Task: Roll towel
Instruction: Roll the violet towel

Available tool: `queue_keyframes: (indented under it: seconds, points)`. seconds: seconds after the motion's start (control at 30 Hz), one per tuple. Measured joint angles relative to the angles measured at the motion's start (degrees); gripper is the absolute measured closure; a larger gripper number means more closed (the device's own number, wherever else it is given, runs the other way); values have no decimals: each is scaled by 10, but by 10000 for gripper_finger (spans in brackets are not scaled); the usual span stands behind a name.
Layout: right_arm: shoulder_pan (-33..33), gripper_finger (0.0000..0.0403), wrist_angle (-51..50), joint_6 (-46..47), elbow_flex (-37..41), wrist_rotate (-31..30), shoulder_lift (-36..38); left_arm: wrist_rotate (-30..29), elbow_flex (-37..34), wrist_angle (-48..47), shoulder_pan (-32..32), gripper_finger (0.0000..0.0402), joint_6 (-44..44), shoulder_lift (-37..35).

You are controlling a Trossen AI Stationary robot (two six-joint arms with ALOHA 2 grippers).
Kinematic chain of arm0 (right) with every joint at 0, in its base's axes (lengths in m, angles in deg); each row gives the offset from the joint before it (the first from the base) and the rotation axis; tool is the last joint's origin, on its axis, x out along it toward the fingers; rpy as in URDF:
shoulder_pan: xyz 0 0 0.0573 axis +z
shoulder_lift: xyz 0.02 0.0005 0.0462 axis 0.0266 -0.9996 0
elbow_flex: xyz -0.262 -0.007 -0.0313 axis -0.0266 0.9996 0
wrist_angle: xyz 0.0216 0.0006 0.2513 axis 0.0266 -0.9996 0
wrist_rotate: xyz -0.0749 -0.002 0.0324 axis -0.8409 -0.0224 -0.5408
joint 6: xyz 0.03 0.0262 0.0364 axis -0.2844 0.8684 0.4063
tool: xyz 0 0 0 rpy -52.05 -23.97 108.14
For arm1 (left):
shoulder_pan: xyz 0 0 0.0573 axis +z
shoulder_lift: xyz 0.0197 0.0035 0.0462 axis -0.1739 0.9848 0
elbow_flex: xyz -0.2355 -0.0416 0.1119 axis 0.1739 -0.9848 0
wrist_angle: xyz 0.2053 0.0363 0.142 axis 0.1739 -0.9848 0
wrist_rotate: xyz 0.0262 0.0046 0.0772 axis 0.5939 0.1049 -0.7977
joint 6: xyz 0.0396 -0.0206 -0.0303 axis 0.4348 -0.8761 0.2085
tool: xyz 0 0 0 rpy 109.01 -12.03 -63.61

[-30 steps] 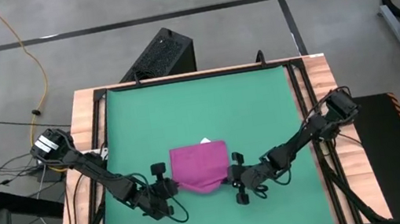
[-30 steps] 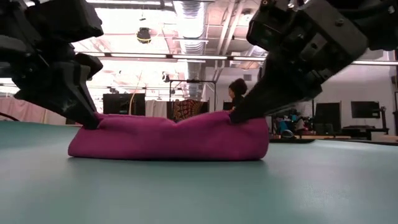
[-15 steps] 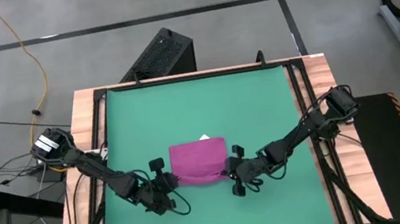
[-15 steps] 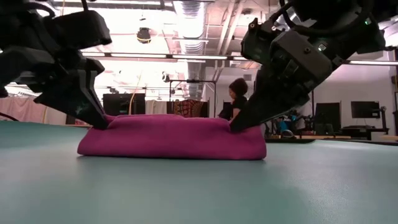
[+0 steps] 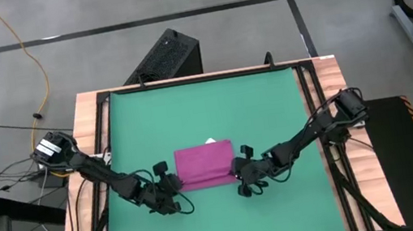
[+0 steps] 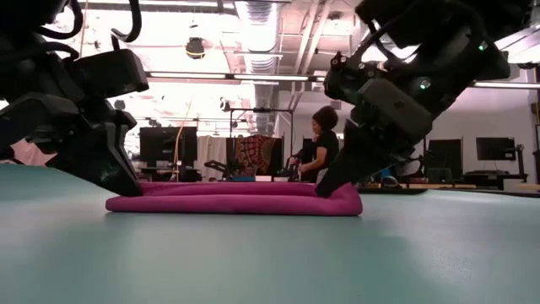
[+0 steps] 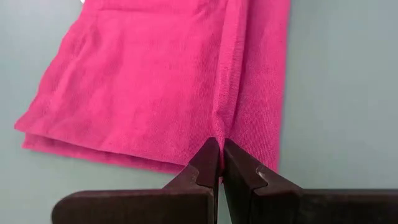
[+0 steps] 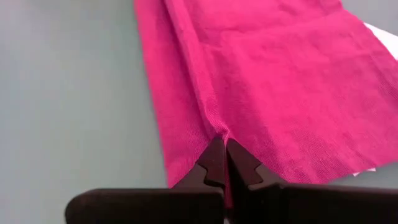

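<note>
Both your grippers, left [image 5: 170,190] and right [image 5: 240,177], have their jaws pinched on the near fold of the towel [image 5: 204,165], which lies flat mid-counter on the green mat [image 5: 271,106]. Carry both ends forward together, evenly and low, so the roll stays tight and straight.

Both arms reach low toward mid-table, left gripper [image 5: 170,188] and right gripper [image 5: 241,174] pinched closed.

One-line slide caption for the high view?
Both grippers, left and right, pinch the near edge of the towel on the green mat.
</note>
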Motion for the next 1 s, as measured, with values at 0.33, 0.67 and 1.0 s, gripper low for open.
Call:
queue_keyframes:
  seconds: [0.33, 0.67, 1.0]
  points:
    - [-14, 391, 6, 20, -1, 1, -33, 13, -1, -3, 0, 396, -4, 0]
    - [-9, 391, 5, 20, -1, 0, -34, 12, -1, -55, -8, 343, 30, -75]
    - [-9, 391, 5, 12, 0, 1, -35, -98, -1, -45, -58, 380, 46, -114]
